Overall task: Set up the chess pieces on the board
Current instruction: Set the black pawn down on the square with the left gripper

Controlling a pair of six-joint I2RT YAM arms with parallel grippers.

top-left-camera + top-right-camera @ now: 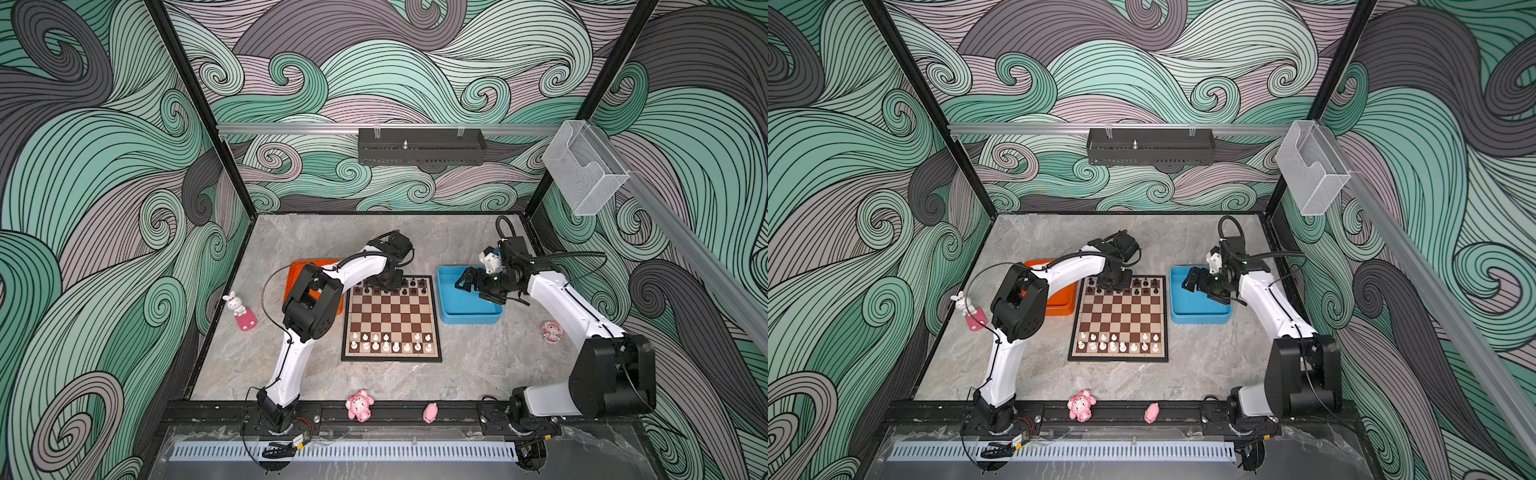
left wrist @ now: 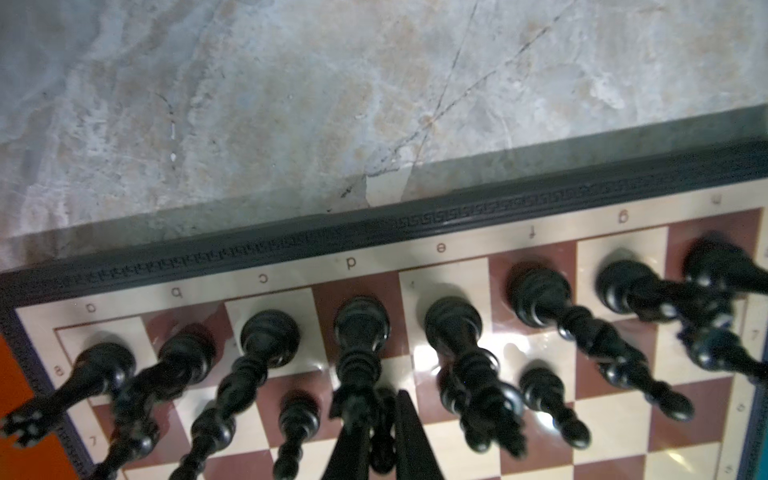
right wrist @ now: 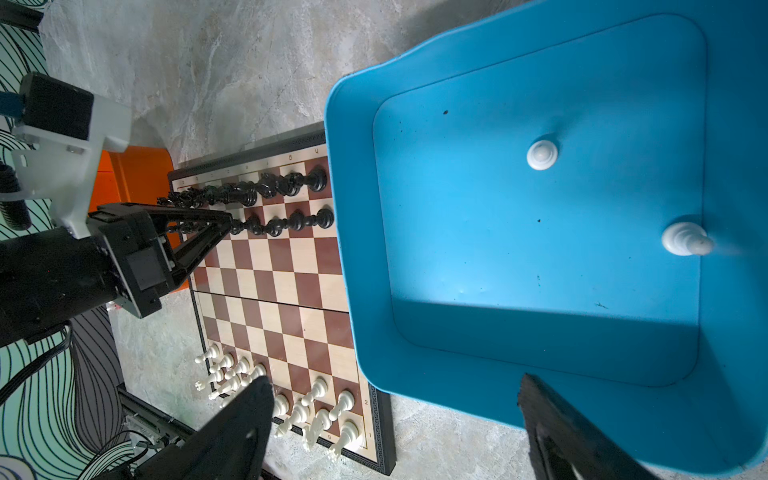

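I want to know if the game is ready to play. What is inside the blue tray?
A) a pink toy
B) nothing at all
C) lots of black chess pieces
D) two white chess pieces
D: the right wrist view shows one white piece and a second white piece on the floor of the blue tray, and nothing else in it.

In both top views the left arm (image 1: 361, 259) is covering the board's (image 1: 392, 316) eleven o'clock corner and much of the orange tray (image 1: 301, 266) at its ten o'clock; the chess pieces (image 1: 413, 284) are showing too small to name. In the left wrist view, the black pawn (image 2: 382, 432) pinched in the left gripper (image 2: 376, 399) is showing between the fingers (image 2: 411, 440), which are running off-frame. The right gripper (image 3: 395, 380) and the blue tray (image 3: 498, 249) are getting cropped too.
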